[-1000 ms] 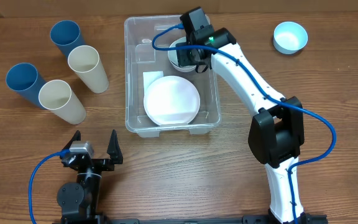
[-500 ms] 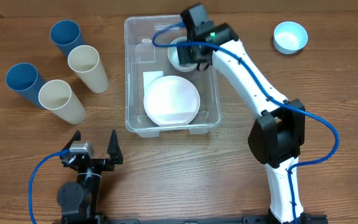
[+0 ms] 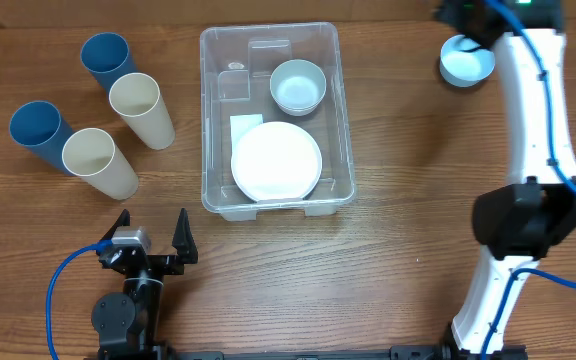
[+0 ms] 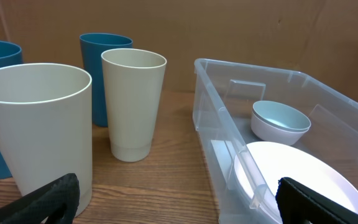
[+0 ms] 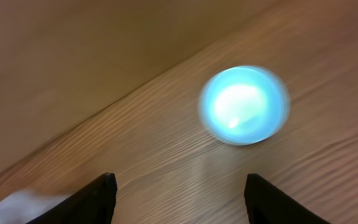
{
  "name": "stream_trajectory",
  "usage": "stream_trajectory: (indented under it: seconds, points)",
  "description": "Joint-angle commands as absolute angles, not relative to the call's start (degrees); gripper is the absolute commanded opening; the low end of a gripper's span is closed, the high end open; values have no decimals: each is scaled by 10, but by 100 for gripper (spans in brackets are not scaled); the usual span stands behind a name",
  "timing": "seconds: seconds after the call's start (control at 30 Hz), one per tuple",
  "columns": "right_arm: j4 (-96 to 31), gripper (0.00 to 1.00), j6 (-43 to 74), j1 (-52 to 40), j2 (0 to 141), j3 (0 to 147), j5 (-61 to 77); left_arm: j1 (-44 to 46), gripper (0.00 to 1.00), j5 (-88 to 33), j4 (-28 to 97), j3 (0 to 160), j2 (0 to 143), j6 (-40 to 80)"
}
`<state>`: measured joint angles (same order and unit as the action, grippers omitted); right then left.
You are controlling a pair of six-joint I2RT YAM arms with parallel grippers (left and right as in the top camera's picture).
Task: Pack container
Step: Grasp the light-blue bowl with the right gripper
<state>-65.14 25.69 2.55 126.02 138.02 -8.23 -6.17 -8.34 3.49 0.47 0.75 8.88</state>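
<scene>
A large clear rectangular plastic container (image 3: 208, 120) is seen in the middle of the wooden table (image 3: 388, 260), upright and open at the top. Inside it, a round white plate (image 3: 276, 162) is laid flat in the near part, and a small pale blue bowl with a white outside (image 3: 298, 86) is placed in the far right corner, close to the plate. A white rectangular label (image 3: 242, 128) is seen on the base, partly covered by the plate.

To the left of the container, well apart from it, four tall plastic cups are standing upright. A dark blue cup (image 3: 105, 58) is the farthest, with a cream cup (image 3: 140, 108) just beside it. A second dark blue cup (image 3: 38, 130) and a second cream cup (image 3: 98, 160) are found nearer and more to the left.

On the far right of the table, a second small pale blue bowl (image 3: 466, 60) is resting alone, well apart from the container.

The left gripper (image 3: 152, 235) is kept at the near edge, left of the container, with its fingers spread wide and nothing between them. The right gripper (image 5: 179, 196) is held above the far right bowl; in the blurred wrist view its fingers are seen wide apart and empty.
</scene>
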Motion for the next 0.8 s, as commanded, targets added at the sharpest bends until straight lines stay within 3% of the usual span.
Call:
stream_trajectory:
  seconds: [0.0,0.47,0.53,0.57,0.63,0.67,0.7,0.77]
  points:
    - [-648,71,266,68,1312,1371,-58,-67,100,-84,36,3,3,94]
    - [-582,70,266,117,1481,1371,-59,-67,100,-84,36,3,3,94]
    - [-588,63,267,117,1496,1371,-59,-67,100,-84,36,3,3,94]
    - [-592,55,268,117,1499,1370,-59,-67,100,-84,36,3,3,94]
    - [-595,31,268,117,1499,1370,-59,-67,100,-84,36,3,3,94]
    - [-601,12,268,117,1499,1370,-59,-67,100,-84,36,3,3,94]
    - [-604,5,268,117,1499,1370,-59,-67,100,-84,36,3,3,94]
    - [-614,4,268,117,1498,1371,-59,-67,100,-84,36,3,3,94]
